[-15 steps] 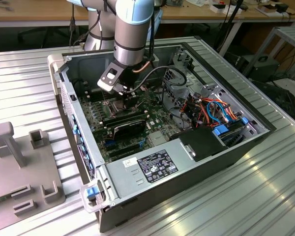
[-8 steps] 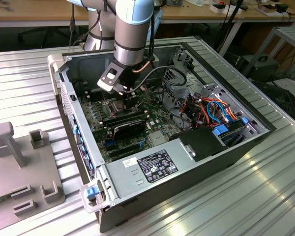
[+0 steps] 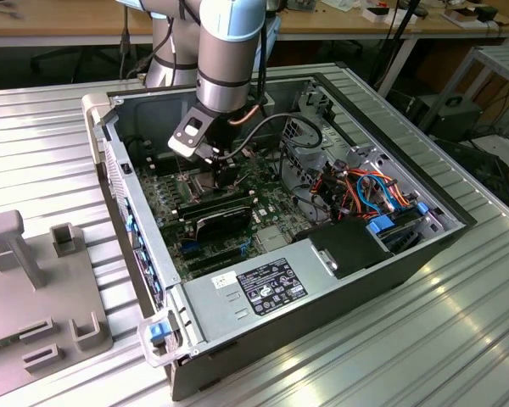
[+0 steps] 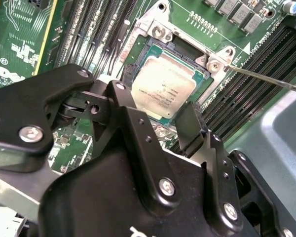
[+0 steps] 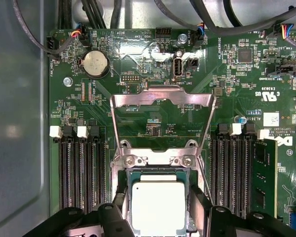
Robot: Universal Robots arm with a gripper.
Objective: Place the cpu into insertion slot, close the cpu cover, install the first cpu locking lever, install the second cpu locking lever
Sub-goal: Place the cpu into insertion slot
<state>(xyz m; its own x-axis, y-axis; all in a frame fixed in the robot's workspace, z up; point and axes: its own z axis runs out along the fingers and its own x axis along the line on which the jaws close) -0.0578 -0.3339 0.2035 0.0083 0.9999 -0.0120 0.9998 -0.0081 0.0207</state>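
The cpu (image 4: pixel 164 88) (image 5: pixel 158 207), a flat square chip with a silver-grey top, lies in the insertion slot (image 5: pixel 158 160) (image 4: pixel 160 32) on the green motherboard. The cpu cover (image 5: pixel 163 98), a thin metal frame with a large window, stands swung up and away from the slot. A thin locking lever (image 4: pixel 266 79) sticks out free beside the slot. My gripper (image 4: pixel 155 101) (image 5: pixel 158 196) (image 3: pixel 225 174) hovers low over the chip, open. Its black fingers (image 4: pixel 190 118) stand either side of the chip with a small gap on each side.
Rows of black memory slots (image 5: pixel 81 173) flank the slot, with one memory stick (image 5: pixel 264 177) seated. The open computer case (image 3: pixel 119 161) also holds a power supply (image 3: pixel 263 284) and bundled cables (image 3: pixel 365 191). A grey fixture (image 3: pixel 34 280) sits on the ribbed table at the exterior view's left.
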